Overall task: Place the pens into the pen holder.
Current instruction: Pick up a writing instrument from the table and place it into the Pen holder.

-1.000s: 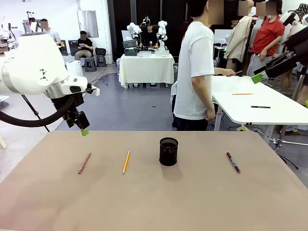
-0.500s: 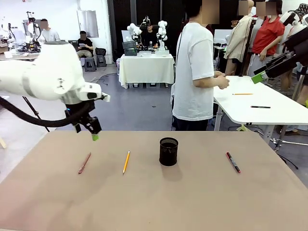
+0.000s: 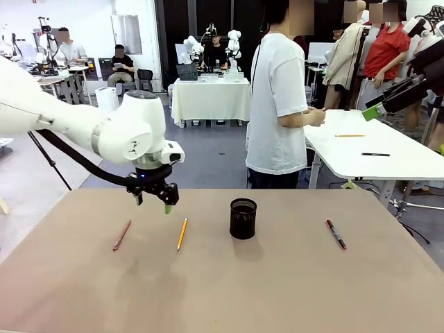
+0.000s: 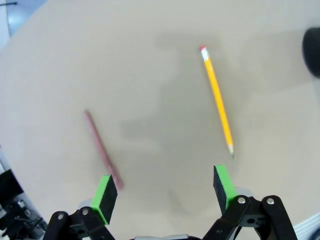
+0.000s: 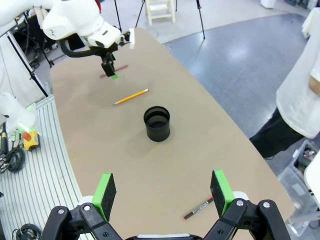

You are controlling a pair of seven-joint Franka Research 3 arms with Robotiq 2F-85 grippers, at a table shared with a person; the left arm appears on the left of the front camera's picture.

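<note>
My left gripper (image 3: 156, 202) hangs open well above the table, between the reddish-pink pen (image 3: 122, 235) and the yellow pencil (image 3: 182, 234). In the left wrist view its open fingers (image 4: 105, 192) frame bare table, with the pink pen (image 4: 102, 150) on the left and the pencil (image 4: 217, 100) on the right. The black mesh pen holder (image 3: 243, 218) stands upright mid-table. The red-and-black marker (image 3: 336, 234) lies to its right. My right gripper (image 5: 162, 192) is open and empty, high above the table, looking down on the holder (image 5: 157, 123), the pencil (image 5: 131, 96) and the marker (image 5: 198, 208).
A person in a white shirt (image 3: 281, 104) stands beyond the far edge, turned toward a white side table (image 3: 388, 156). The brown tabletop (image 3: 229, 291) is bare in front of the pens.
My left arm has swung rightward and down from the table's far left corner to a spot between the pink pen and the pencil. The pens and holder have not moved.
</note>
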